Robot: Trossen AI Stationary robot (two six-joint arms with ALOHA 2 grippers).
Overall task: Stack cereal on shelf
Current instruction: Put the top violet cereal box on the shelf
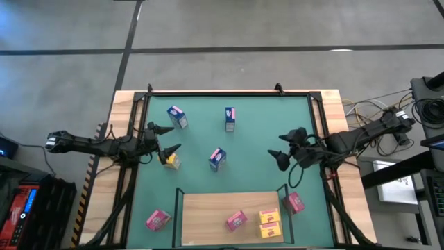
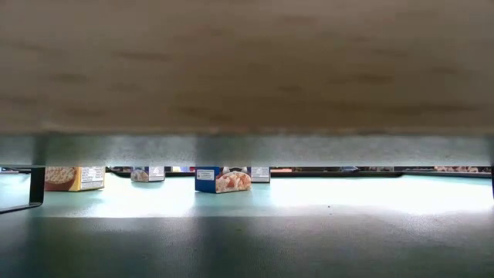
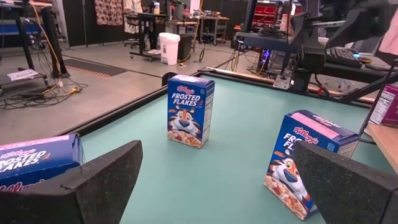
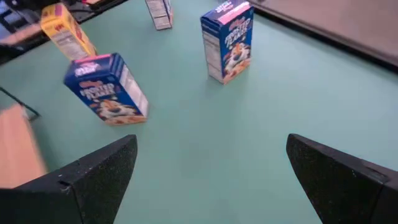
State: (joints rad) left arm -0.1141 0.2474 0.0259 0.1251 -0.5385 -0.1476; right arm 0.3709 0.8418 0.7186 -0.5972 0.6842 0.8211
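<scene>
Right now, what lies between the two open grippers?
In the high view, between the left gripper and the right gripper, one blue box stands on the green mat; a yellow box sits beside the left gripper.

Wooden shelf [image 1: 208, 208] holding pink box [image 1: 236, 221], two yellow boxes [image 1: 269, 223], blue boxes [image 1: 217, 159] on mat

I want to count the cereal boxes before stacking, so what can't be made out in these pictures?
- Low view: the shelf board's underside fills the upper half and hides the arms and most boxes.
- High view: print on the yellow boxes on the shelf is too small to read.
- Left wrist view: one blue box is cut by the edge, behind an open left gripper finger.
- Right wrist view: the yellow box is blurred.
</scene>
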